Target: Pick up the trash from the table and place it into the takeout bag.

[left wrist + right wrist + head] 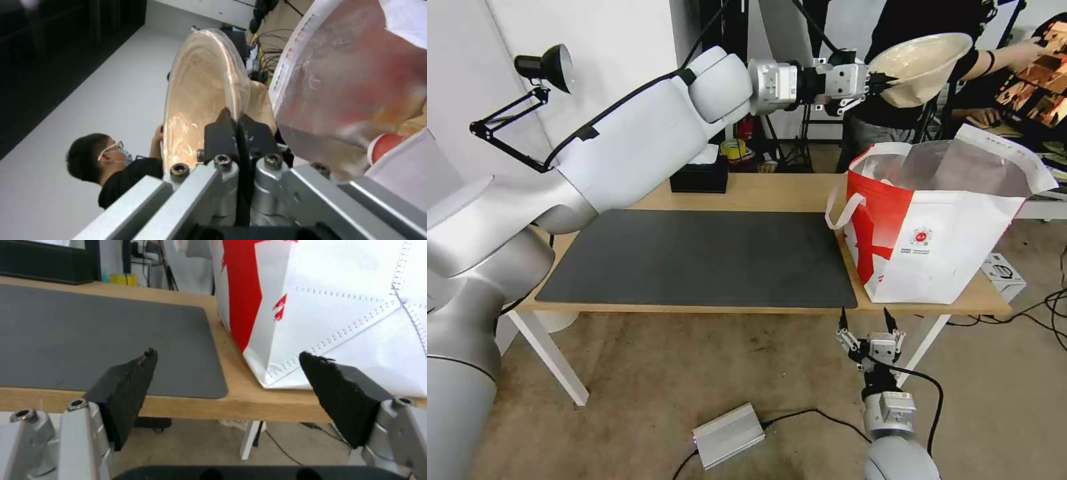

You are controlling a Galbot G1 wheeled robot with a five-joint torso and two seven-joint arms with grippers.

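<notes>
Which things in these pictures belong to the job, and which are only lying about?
Belong to the job:
- beige bowl, held by the left gripper above the takeout bag
- red cup inside the bag
- table
- right gripper, open, idle below the table edge

Lying about:
- black tissue box
- dark mat
- metal box on the floor

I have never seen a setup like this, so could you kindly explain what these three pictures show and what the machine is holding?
It is a wheeled robot with two arms. One picture looks down from its head; the other two come from cameras on its wrists. The left tool is shut on the rim of a shallow beige bowl, held tilted in the air above the open takeout bag. The bag stands on the light-wood table, beside a dark grey mat; a black tissue box sits at the far edge. The right tool waits open, low, just before the table's near edge.
</notes>
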